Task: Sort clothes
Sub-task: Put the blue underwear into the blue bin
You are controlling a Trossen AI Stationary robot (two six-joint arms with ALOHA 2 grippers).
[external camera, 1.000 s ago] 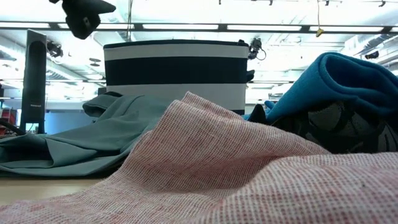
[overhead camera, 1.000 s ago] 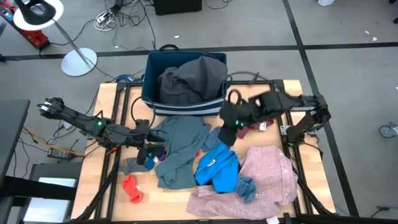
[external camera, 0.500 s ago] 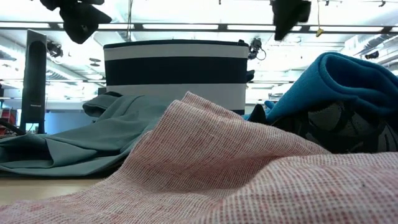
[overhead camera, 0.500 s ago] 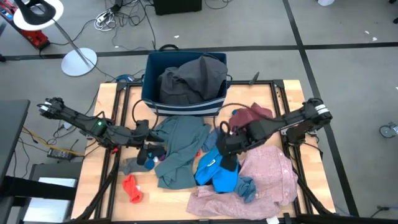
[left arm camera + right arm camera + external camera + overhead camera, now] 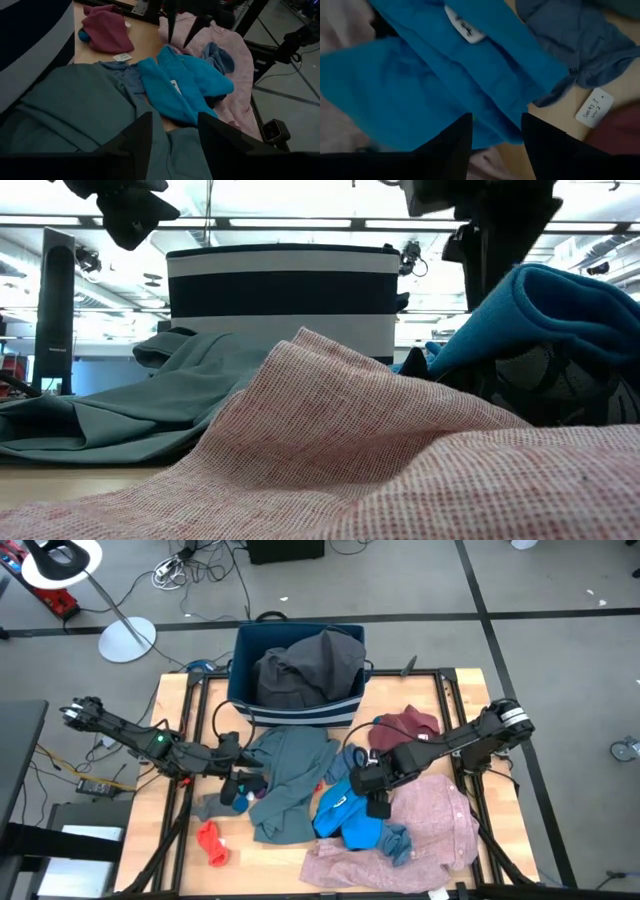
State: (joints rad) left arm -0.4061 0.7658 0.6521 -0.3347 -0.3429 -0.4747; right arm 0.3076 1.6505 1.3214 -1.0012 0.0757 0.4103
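Note:
A bright blue garment (image 5: 350, 817) lies crumpled on the table between a teal-grey garment (image 5: 285, 778) and a large pink shirt (image 5: 425, 825). My right gripper (image 5: 375, 802) stands open right over the blue garment's far part (image 5: 470, 75), fingers pointing down. My left gripper (image 5: 245, 780) hovers open over the teal-grey garment's left edge (image 5: 75, 110), holding nothing. A maroon piece (image 5: 408, 725) lies at the back right. A small red piece (image 5: 210, 840) lies at the near left. Dark grey clothes (image 5: 305, 665) fill the striped dark blue bin (image 5: 240, 690). My right gripper's open fingers (image 5: 170, 27) come down from above at the bright blue garment's far edge (image 5: 167, 50). I cannot tell whether the tips touch the cloth. The garment lies on the table, partly over the pink shirt.
A small grey-blue piece (image 5: 395, 840) lies on the pink shirt beside the blue garment. A white label (image 5: 592, 107) lies on bare wood near the maroon piece. The bin stands at the table's far edge. Black frame rails (image 5: 195, 740) run along the table's sides.
My right gripper has come down from beside the bin toward the table's near edge, ending over the bright blue garment, and has tipped to point downward. The clothes lie as before. My left arm has stayed where it was.

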